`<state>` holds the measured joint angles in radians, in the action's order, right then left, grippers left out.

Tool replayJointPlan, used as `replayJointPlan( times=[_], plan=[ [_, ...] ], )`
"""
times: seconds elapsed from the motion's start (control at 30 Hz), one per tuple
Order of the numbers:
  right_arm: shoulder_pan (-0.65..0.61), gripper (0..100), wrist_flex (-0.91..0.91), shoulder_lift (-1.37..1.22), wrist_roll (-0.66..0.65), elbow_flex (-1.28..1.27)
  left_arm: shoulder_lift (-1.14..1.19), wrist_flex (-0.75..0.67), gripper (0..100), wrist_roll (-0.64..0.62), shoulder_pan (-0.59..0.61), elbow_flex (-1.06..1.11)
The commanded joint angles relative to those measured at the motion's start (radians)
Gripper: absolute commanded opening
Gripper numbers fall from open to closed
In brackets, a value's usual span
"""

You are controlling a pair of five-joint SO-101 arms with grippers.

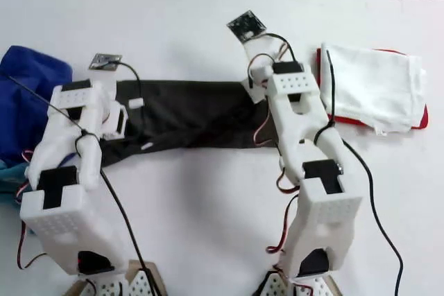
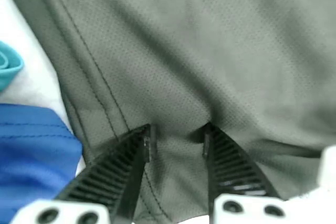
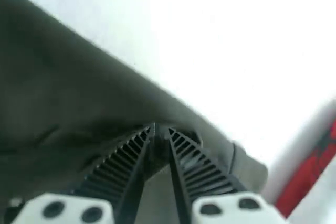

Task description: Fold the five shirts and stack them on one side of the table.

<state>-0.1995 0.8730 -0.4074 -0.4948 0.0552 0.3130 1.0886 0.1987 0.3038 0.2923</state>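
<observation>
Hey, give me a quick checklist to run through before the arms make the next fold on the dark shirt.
1. Right end effector grips the dark grey shirt at its edge: ok.
2. Left end effector closed on fabric: not ok, jaws apart over it.
3. Shirt lying flat: not ok, creased across its middle.
4. Stack started at one side: ok, white shirt folded on red shirt.
5. Blue shirt clear of the dark one: cannot tell.

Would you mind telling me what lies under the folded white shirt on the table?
A red shirt lies under the white shirt, showing as a thin strip at its edges. The rest is covered, so anything else beneath cannot be seen.
</observation>
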Motion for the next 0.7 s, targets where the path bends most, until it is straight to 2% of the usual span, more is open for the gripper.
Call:
replayJointPlan(
  times=[0.0,0.13,0.3,0.53,0.67],
  plan=[
    [0.047,1.9,0.091,0.113,0.008,0.046,0.005,-0.008,17,0.008,-0.012,0.013],
    [0.108,1.9,0.199,0.185,-0.002,0.044,0.005,-0.009,17,0.008,-0.012,0.013],
    [0.14,1.9,0.283,0.189,-0.14,0.018,0.005,-0.009,17,0.008,-0.012,0.013],
    [0.074,1.9,0.274,0.125,-0.176,-0.035,0.005,-0.011,17,0.008,-0.012,0.013],
    [0.019,1.9,0.193,0.056,-0.175,-0.035,0.005,-0.011,17,0.008,-0.012,0.013]
  ],
)
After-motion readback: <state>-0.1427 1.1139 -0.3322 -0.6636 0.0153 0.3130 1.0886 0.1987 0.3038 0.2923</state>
